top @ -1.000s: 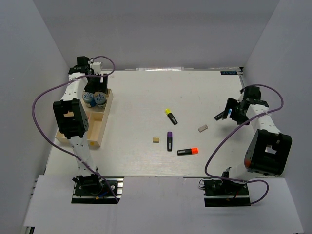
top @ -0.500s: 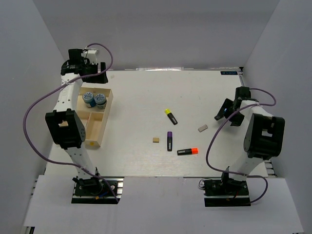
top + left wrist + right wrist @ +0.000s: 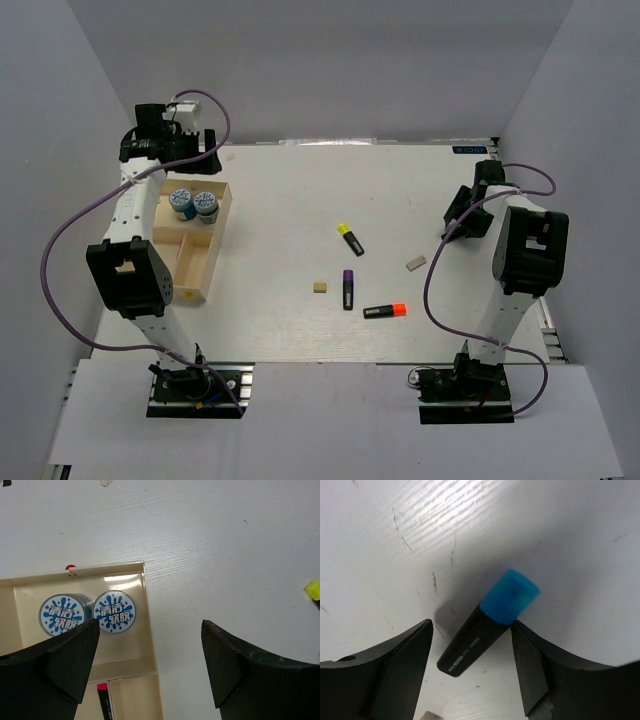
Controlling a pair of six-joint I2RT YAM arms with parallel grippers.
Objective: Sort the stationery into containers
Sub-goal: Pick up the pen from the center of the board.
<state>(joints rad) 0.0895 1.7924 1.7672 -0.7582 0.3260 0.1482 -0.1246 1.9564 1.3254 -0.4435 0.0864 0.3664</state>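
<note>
The light-wood tray point(image 3: 214, 245) lies at the left; two blue-and-white jars point(image 3: 193, 202) stand in its far compartment. My left gripper point(image 3: 208, 152) is open and empty, raised beyond the tray's far end; its wrist view shows the jars point(image 3: 115, 611) and a pink-capped marker point(image 3: 105, 700) in the tray point(image 3: 146, 605). My right gripper point(image 3: 461, 214) is open at the right. The blue-capped highlighter point(image 3: 485, 630) lies slantwise between its fingers point(image 3: 405, 660). The yellow point(image 3: 350, 239), purple point(image 3: 348, 289) and orange point(image 3: 385, 311) highlighters, tan eraser point(image 3: 319, 287) and grey eraser point(image 3: 416, 264) lie mid-table.
Grey walls close in the white table point(image 3: 290, 190) on the left, back and right. Purple cables loop from both arms. The yellow highlighter's cap point(image 3: 313, 589) shows at the right edge of the left wrist view.
My left arm has lifted higher by the tray's far end. My right gripper has moved further from the base, with the blue highlighter still under it.
</note>
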